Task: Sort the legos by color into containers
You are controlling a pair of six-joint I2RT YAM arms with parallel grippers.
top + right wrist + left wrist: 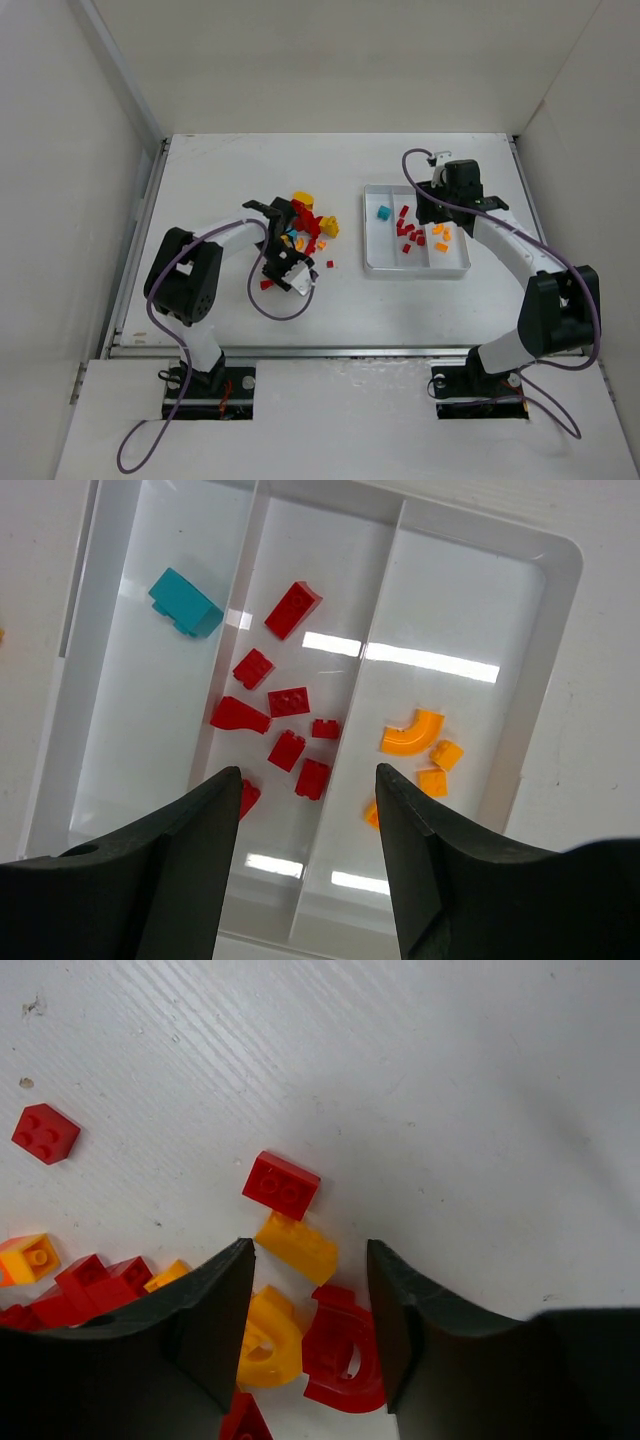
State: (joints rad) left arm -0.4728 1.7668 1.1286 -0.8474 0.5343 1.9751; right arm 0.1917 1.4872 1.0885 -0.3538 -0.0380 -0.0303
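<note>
Bright, even overhead light; white glare bars flash on the tray [560, 570]; soft shadows across the surface [450, 1080].

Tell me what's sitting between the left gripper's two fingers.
In the left wrist view, a yellow curved lego and a red curved lego lie between the fingers of the left gripper.
</note>
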